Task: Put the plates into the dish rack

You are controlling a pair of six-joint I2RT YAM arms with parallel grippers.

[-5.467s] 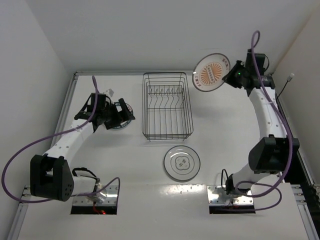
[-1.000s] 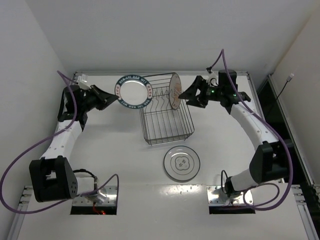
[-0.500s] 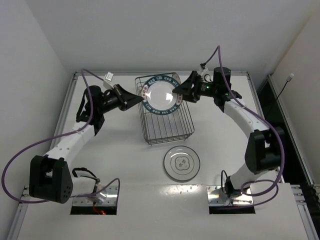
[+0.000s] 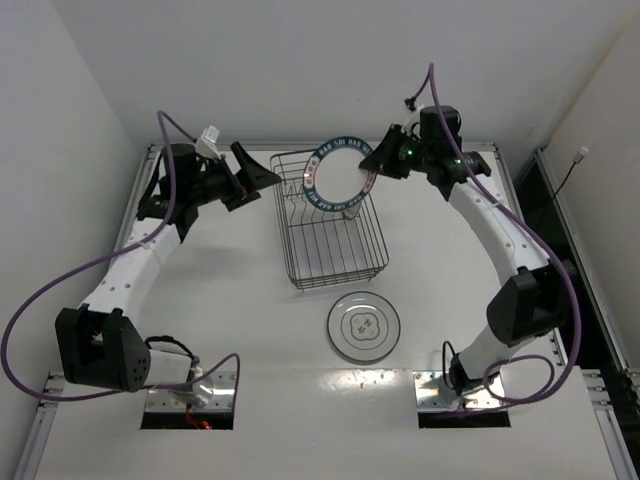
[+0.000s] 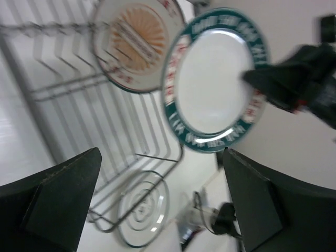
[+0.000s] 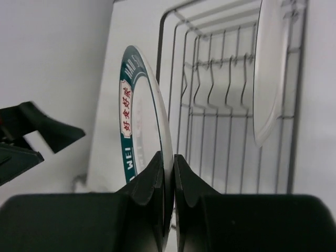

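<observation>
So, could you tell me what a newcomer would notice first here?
The teal-rimmed plate hangs above the dish rack, pinched at its rim by the right end effector, with the left end effector open beside it. An orange-centred plate stands in the rack; a grey-ringed plate lies flat on the table.

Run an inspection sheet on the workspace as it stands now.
Surface: white table, no spills or marks seen.
Job's things: dish rack at table centre. The orange plate stands upright in it. The teal-rimmed plate is held upright over the rack's far end, not seen seated in the tines. The grey-ringed plate lies flat on the table, near side of the rack.
Clutter: nothing seen.
Grippers: right pincer shut on the teal-rimmed plate's rim. Left pincer open, empty, left of the rack.
Cables: purple cables loop off both arms, clear of the rack.
Surroundings: white walls; black lead outside the right edge.
</observation>
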